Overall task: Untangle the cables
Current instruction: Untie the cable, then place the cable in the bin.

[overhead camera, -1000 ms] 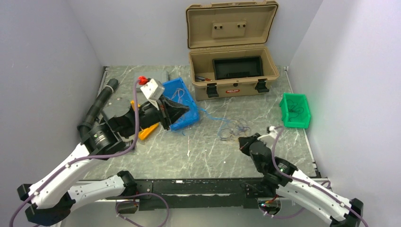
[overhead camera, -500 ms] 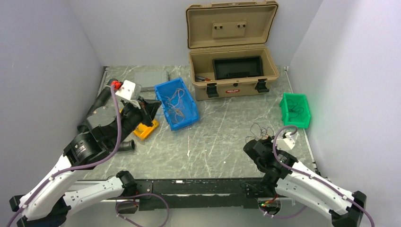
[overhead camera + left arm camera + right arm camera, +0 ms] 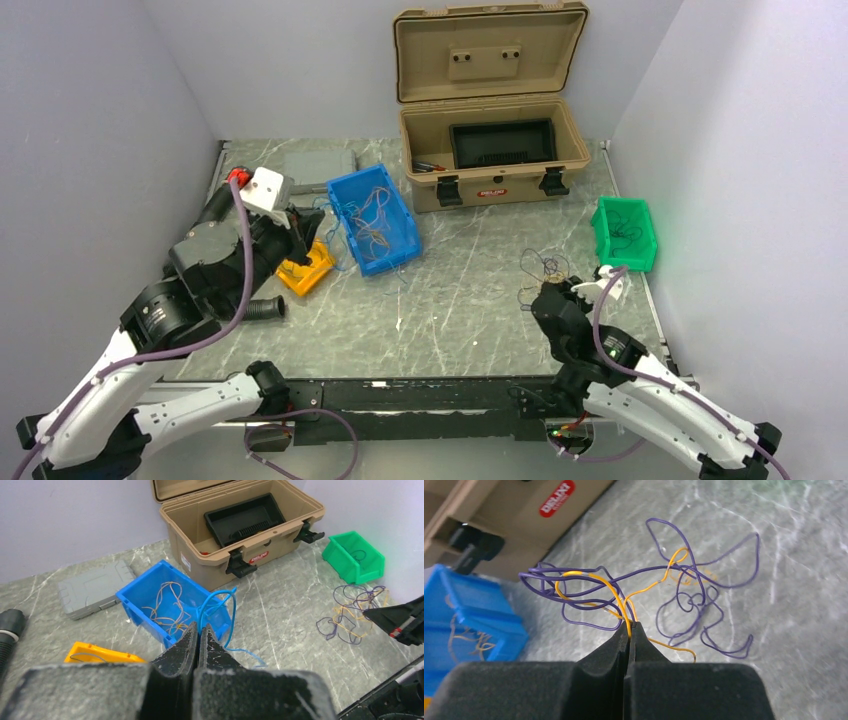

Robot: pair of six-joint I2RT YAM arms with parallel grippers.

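Pulled apart since the earlier views: left gripper (image 3: 198, 630) drawn back from over the blue plastic bin (image 3: 142, 615) to a spot above the yellow plastic tray (image 3: 95, 655); right gripper (image 3: 629, 627) drawn back toward its own side, tangle carried along.

Nearest, right side: fingers pressed together on a yellow strand of the purple-and-yellow wire tangle (image 3: 674, 587). Rest of tangle hanging loose just beyond the tips, over the grey marble-patterned table (image 3: 450, 300); contact of lower loops with the surface not determinable. Forearm low, wrist pointed away toward the rear of the cell.

Left side: fingers closed on a thin blue wire (image 3: 220, 602), looped up from the tips and trailing down to the table beside the blue bin. Arm folded back, wrist raised, gripper aimed forward and to the right.

Further out: thin orange-tan strands (image 3: 165, 605) lying inside the blue bin; a dark strand in the green plastic bin (image 3: 350, 569). Open tan hard-shell toolbox (image 3: 490, 185) at the rear.

Judged progress: blue wire apparently clear of the tangle. Purple and yellow strands interlaced, separation outstanding.
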